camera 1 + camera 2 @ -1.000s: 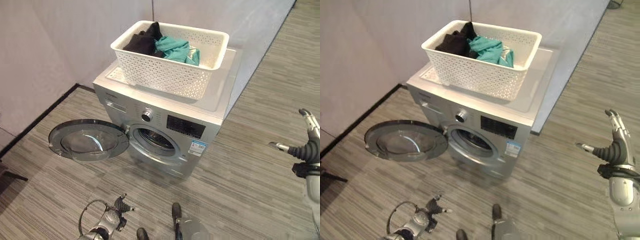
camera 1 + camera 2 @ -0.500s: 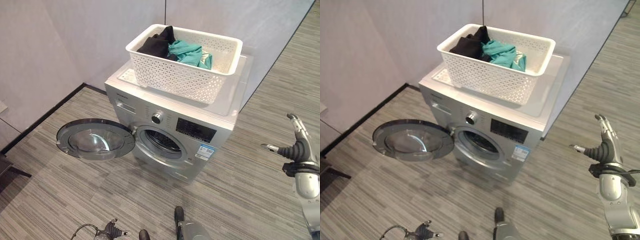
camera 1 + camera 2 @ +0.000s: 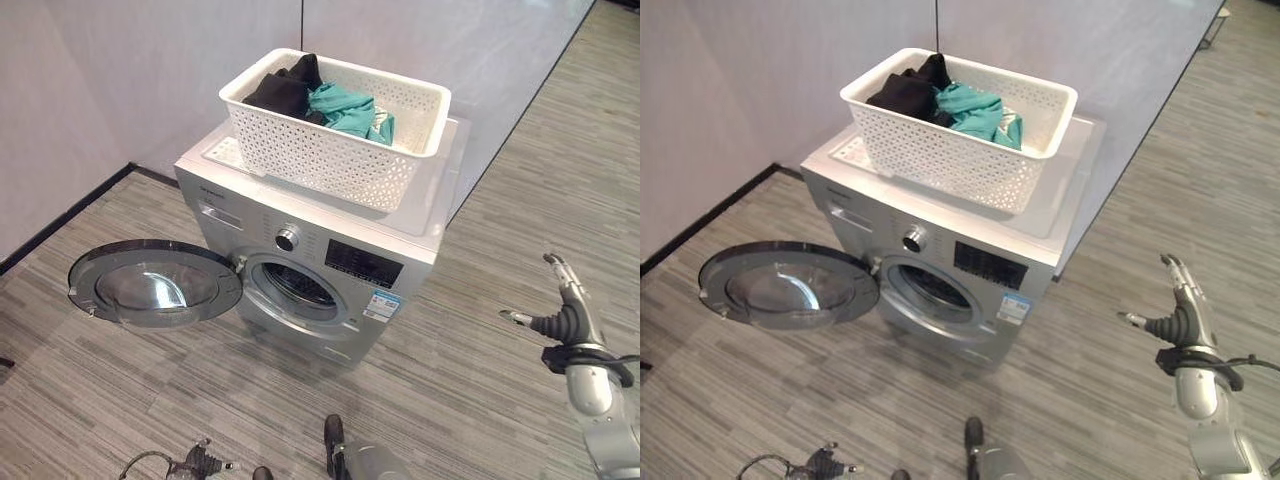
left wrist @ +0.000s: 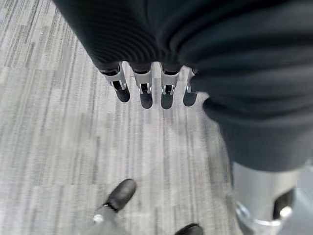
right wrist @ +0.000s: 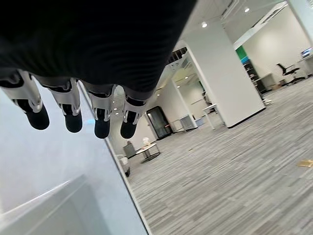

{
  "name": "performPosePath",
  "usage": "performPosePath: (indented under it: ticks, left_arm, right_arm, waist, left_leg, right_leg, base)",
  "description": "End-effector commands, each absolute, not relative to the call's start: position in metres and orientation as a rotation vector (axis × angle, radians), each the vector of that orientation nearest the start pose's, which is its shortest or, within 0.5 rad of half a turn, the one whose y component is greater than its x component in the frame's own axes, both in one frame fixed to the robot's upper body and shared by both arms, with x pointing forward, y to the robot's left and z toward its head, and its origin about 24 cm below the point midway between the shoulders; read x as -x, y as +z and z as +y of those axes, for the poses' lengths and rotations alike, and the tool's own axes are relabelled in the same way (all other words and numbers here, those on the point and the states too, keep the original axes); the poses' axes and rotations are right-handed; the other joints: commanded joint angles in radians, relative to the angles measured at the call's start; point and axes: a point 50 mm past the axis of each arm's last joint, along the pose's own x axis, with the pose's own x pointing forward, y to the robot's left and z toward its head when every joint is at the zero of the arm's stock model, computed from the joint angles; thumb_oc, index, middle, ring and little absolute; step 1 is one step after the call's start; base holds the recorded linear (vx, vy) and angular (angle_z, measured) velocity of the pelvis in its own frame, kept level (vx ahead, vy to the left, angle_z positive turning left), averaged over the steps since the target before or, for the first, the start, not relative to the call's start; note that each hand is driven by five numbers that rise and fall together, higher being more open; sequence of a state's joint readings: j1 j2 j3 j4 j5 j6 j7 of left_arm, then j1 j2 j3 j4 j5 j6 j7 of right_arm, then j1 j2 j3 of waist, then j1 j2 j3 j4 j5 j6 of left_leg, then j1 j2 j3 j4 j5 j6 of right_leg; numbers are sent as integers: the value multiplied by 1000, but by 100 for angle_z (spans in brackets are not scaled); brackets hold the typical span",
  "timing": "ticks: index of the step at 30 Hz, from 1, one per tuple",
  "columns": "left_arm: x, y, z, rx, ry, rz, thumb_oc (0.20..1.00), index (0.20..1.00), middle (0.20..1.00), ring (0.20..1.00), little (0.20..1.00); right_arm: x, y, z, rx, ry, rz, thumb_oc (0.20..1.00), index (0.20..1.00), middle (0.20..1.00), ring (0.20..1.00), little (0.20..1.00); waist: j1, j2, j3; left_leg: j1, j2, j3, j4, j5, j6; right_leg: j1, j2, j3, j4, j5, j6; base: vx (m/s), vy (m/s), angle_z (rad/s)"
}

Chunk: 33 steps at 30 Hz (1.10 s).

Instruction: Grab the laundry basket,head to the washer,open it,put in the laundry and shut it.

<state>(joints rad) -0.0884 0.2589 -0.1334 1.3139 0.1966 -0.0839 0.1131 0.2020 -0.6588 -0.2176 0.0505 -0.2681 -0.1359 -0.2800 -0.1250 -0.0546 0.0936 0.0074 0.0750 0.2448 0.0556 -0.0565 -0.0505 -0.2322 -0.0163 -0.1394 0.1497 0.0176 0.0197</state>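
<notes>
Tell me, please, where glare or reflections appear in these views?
Left eye view: a pale reflection streaks the glass of the washer door, and the washer's top shines softly beside the basket. Right wrist view: ceiling lights glare as bright spots past the right hand.

I see bright, even indoor light; glare on the washer door [image 3: 155,287] glass, ceiling spots [image 5: 204,24] glowing, soft shadow beneath washer [image 3: 310,260].
</notes>
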Motion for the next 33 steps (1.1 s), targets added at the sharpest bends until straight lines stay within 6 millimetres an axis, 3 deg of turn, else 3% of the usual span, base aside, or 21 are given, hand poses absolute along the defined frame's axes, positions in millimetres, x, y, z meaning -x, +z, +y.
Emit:
performPosePath:
  ticks: [1,4,6,7,8,10,14,17,18,19,21,22,23,24,25,26,27,29,31,32,33]
  left_arm:
    - [-130,-146,252,-542,65,1084,1000,1000,1000,1000,1000]
    - [-135,-145,251,-520,95,1071,1000,1000,1000,1000,1000]
    - [-137,-144,253,-525,105,1064,1000,1000,1000,1000,1000]
    - [-138,-142,256,-543,116,1057,1000,1000,1000,1000,1000]
    - [-138,-142,258,-546,127,1056,1000,1000,1000,1000,1000]
    - [-138,-141,261,-551,139,1053,1000,1000,1000,1000,1000]
    - [-124,-142,269,-538,179,1086,1000,1000,1000,1000,1000]
    - [-119,-144,270,-539,179,1093,1000,1000,1000,1000,1000]
    - [-122,-143,267,-551,159,1083,1000,1000,1000,1000,1000]
    - [-122,-143,267,-552,159,1082,1000,1000,1000,1000,1000]
    - [-125,-142,269,-570,145,1075,1000,1000,1000,1000,1000]
    - [-125,-142,269,-569,147,1075,1000,1000,1000,1000,1000]
    - [-125,-139,277,-579,176,1064,1000,1000,1000,1000,1000]
    - [-125,-139,277,-579,176,1064,1000,1000,1000,1000,1000]
    - [-118,-136,289,-560,229,1075,1000,1000,1000,1000,1000]
    - [-118,-135,291,-559,238,1070,1000,1000,1000,1000,1000]
    - [-114,-135,295,-565,245,1079,1000,1000,1000,1000,1000]
    - [-106,-134,302,-553,288,1105,1000,1000,1000,1000,1000]
    - [-107,-136,298,-557,249,1125,1000,1000,1000,1000,1000]
    - [-111,-137,295,-576,220,1117,1000,1000,1000,1000,1000]
    - [-113,-139,289,-571,203,1119,1000,1000,1000,1000,1000]
  right_arm:
    - [-209,124,-333,951,-475,-217,1000,1000,1000,1000,1000]
    - [-200,124,-342,976,-514,-191,1000,1000,1000,1000,1000]
    - [-199,125,-342,979,-527,-196,1000,1000,1000,1000,1000]
    - [-199,126,-342,1002,-541,-206,1000,1000,1000,1000,1000]
    - [-200,127,-341,1030,-536,-212,1000,1000,1000,1000,1000]
    - [-202,133,-337,1091,-516,-237,1000,1000,1000,1000,1000]
    - [-208,144,-326,1105,-465,-303,1000,1000,1000,1000,1000]
    - [-217,152,-316,1124,-429,-352,1000,1000,1000,1000,1000]
    - [-223,161,-308,1118,-413,-406,1000,1000,1000,1000,1000]
    - [-223,161,-308,1117,-413,-406,1000,1000,1000,1000,1000]
    - [-233,158,-296,1076,-370,-421,1000,1000,1000,1000,1000]
    - [-233,158,-295,1075,-369,-422,1000,1000,1000,1000,1000]
    - [-242,159,-284,1063,-338,-453,1000,1000,1000,1000,1000]
    - [-242,159,-284,1063,-338,-453,1000,1000,1000,1000,1000]
    - [-253,167,-265,1034,-273,-520,1000,1000,1000,1000,1000]
    - [-260,172,-256,1026,-251,-560,1000,1000,1000,1000,1000]
    - [-267,170,-246,1007,-214,-572,1000,1000,1000,1000,1000]
    - [-267,170,-235,991,-162,-593,1000,1000,1000,1000,1000]
    - [-255,158,-248,1011,-187,-531,1000,1000,1000,1000,1000]
    - [-248,166,-253,1035,-225,-565,1000,1000,1000,1000,1000]
    - [-243,164,-255,1034,-228,-551,1000,1000,1000,1000,1000]
  waist:
    - [19,-24,61]
    - [16,-31,66]
    - [23,-36,66]
    - [36,-31,71]
    - [42,-25,67]
    - [44,-15,64]
    - [79,22,43]
    - [94,34,33]
    - [86,34,36]
    - [86,32,35]
    - [71,18,39]
    - [75,16,37]
    - [90,4,34]
    - [91,4,32]
    - [141,-4,40]
    - [144,-12,46]
    - [164,-21,52]
    - [158,-42,55]
    - [102,-39,37]
    - [90,-38,33]
    - [94,-33,32]
  left_leg:
    - [-93,-26,-94,402,-10,-49]
    - [-194,19,-49,275,-24,-21]
    - [-239,39,-56,234,10,-22]
    - [-281,77,-91,134,94,-41]
    - [-275,91,-118,60,120,-46]
    - [-303,140,-150,-39,156,-64]
    - [-279,165,-225,-78,218,-106]
    - [-278,148,-301,0,208,-128]
    - [-299,106,-291,123,136,-106]
    - [-306,103,-290,136,128,-104]
    - [-321,63,-255,218,50,-74]
    - [-322,62,-249,221,46,-72]
    - [-314,65,-191,231,13,-47]
    - [-315,65,-190,230,14,-46]
    - [-271,105,-118,190,8,-47]
    - [-245,102,-91,160,2,-41]
    - [-214,101,-63,153,-11,-33]
    - [-145,74,-8,74,4,-15]
    - [-103,16,-100,-22,32,13]
    - [-94,3,-114,-26,28,14]
    - [-77,-10,-145,-39,28,16]
  right_leg:
    - [138,23,28,-30,-89,34]
    - [191,-13,16,-60,-109,47]
    - [200,-20,18,-62,-115,49]
    - [227,-21,32,-64,-136,55]
    - [238,-24,47,-62,-147,61]
    - [271,-39,81,-61,-172,75]
    - [343,-64,173,-66,-205,100]
    - [358,-120,227,-65,-202,128]
    - [355,-182,242,-63,-183,157]
    - [354,-186,242,-64,-184,159]
    - [342,-245,264,-84,-128,177]
    - [340,-249,270,-86,-126,179]
    - [269,-295,262,-97,9,194]
    - [267,-295,264,-98,10,194]
    - [186,-332,29,-125,65,187]
    - [165,-321,-17,-135,92,186]
    - [156,-283,-66,-135,61,189]
    - [129,-211,-54,-126,42,181]
    - [96,-36,270,-119,-12,151]
    - [103,-40,303,-115,-16,144]
    - [121,-53,283,-128,-9,148]
  base:
    - [91,-94,2]
    - [148,14,6]
    - [154,91,24]
    - [250,161,11]
    - [347,246,-7]
    - [317,214,-27]
    - [342,299,-72]
    - [259,477,-108]
    - [156,404,-118]
    - [152,408,-92]
    - [99,282,-53]
    - [65,374,-54]
    - [23,212,-67]
    - [-47,387,-129]
    - [-63,288,-177]
    - [-37,405,-235]
    - [34,337,-186]
    - [119,335,-153]
    - [295,244,-78]
    - [207,127,98]
    - [149,74,115]
